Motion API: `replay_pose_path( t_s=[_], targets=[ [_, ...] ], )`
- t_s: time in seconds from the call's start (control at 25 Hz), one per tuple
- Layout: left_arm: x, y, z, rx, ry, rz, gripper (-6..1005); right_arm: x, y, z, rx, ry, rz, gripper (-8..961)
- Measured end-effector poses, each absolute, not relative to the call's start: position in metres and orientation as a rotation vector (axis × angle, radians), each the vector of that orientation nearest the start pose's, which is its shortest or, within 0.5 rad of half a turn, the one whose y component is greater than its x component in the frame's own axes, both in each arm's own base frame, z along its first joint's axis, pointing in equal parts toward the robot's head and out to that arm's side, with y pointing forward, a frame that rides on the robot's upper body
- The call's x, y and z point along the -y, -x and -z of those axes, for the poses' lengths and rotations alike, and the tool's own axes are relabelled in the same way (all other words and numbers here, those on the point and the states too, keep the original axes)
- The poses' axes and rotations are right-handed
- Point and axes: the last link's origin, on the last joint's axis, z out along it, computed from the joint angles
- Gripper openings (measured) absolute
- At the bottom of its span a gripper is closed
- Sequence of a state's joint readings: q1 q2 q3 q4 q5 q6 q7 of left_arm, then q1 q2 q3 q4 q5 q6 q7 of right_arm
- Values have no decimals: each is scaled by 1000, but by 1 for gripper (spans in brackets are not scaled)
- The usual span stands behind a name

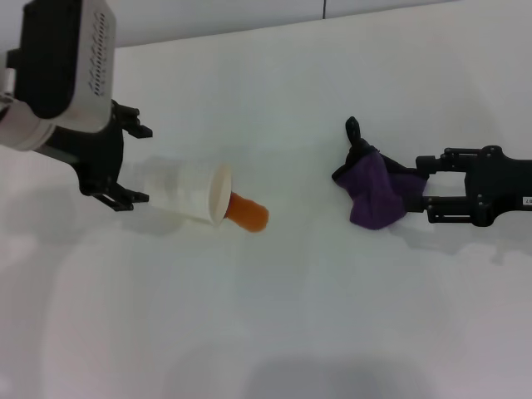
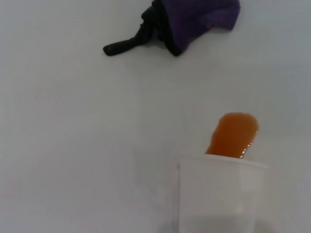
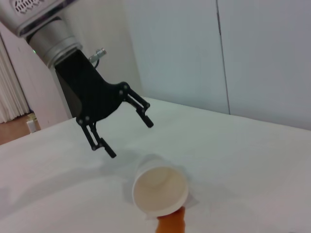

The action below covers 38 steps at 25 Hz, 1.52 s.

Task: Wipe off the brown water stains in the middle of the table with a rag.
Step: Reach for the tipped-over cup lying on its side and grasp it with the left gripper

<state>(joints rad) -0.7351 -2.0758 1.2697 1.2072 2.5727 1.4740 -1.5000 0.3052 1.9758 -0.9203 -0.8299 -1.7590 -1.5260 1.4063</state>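
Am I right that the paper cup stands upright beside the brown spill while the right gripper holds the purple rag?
Not quite: the paper cup lies on its side, mouth toward the brown spill, as the head view shows. The right gripper is open at the purple rag.

Stains (image 1: 248,214) mid-table (image 1: 274,316) — rag (image 1: 376,194) right

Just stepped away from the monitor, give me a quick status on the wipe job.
Right gripper open at rag, off to the stain's right. Left gripper open, above tipped cup. Cup mouth touches stain.
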Motion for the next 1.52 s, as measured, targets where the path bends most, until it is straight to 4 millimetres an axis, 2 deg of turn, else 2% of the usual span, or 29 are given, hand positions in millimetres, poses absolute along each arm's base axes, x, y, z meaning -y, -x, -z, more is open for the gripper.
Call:
replay_pose_path(
  t_s=[0.4, 1.04, 1.52],
  targets=[
    [-390, 163, 8, -524, 2848, -602, 884, -302, -300, -52, -580, 2630, -607, 703],
    [-393, 182, 24, -578, 2826, -623, 885, -304, -297, -52, -595, 2626, -620, 703],
    [-397, 185, 38, -604, 2814, -594, 885, -303, -291, -51, -577, 2661, -647, 703]
  ],
)
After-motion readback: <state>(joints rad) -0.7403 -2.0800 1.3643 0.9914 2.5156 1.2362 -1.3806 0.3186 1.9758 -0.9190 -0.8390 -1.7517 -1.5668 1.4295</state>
